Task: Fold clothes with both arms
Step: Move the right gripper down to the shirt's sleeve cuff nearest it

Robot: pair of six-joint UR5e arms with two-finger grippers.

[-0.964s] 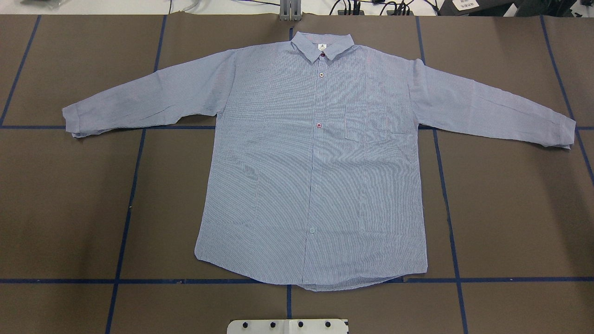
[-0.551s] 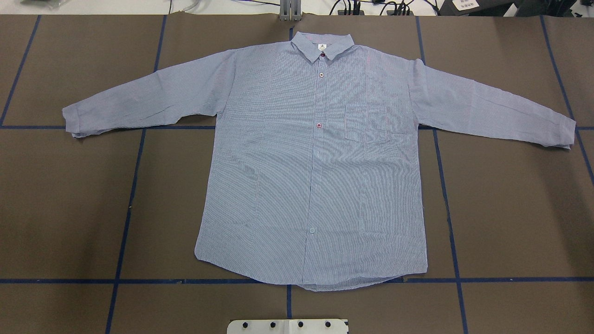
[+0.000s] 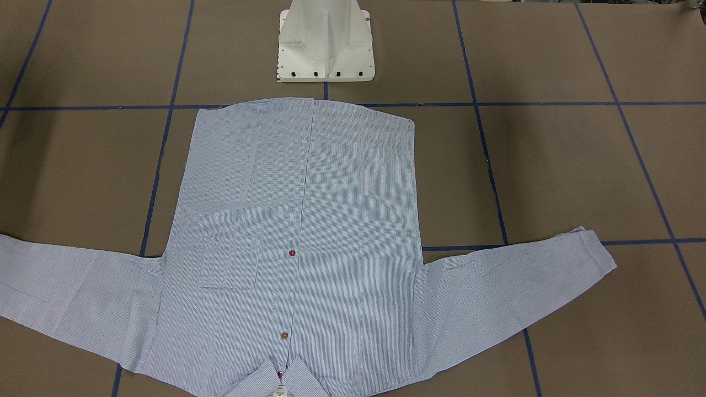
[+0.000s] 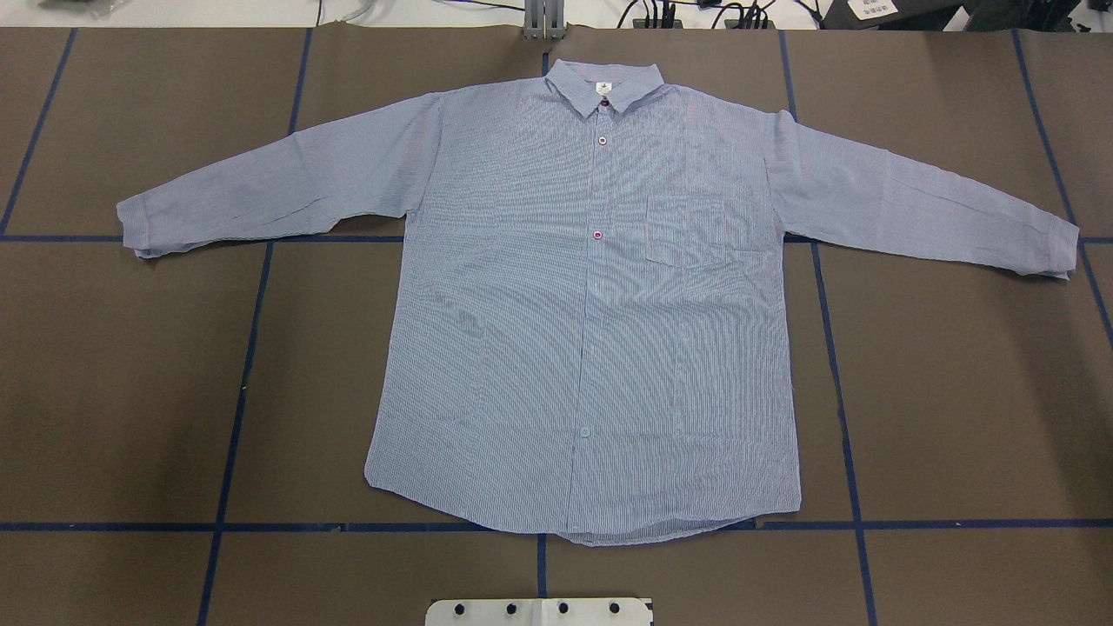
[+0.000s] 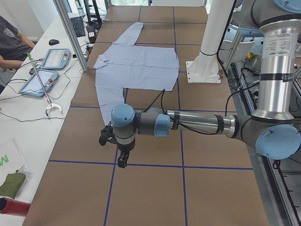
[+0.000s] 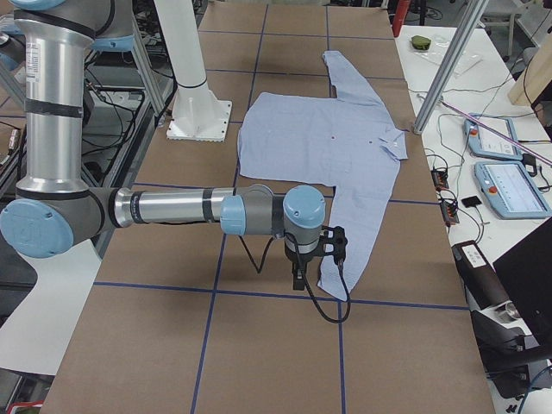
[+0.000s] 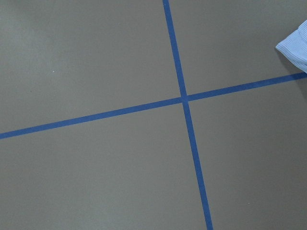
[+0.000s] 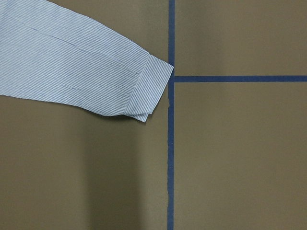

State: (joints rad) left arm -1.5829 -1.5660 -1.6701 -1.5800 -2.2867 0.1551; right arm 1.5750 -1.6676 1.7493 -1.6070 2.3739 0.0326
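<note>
Nothing has shifted in the last second: your shirt (image 4: 591, 296) lies exactly as it did, so the fold has not begun.

You see it spread flat and face up on the brown table (image 4: 956, 391), collar away from the robot, both sleeves out to the sides. Your left gripper (image 5: 118, 146) hangs beyond the left cuff (image 7: 295, 48), your right gripper (image 6: 312, 252) just beside the right cuff (image 8: 148, 88). Both show only from the side cameras, so you cannot tell whether either is spread or pressed together. The cuffs look like the first grasp points.
</note>
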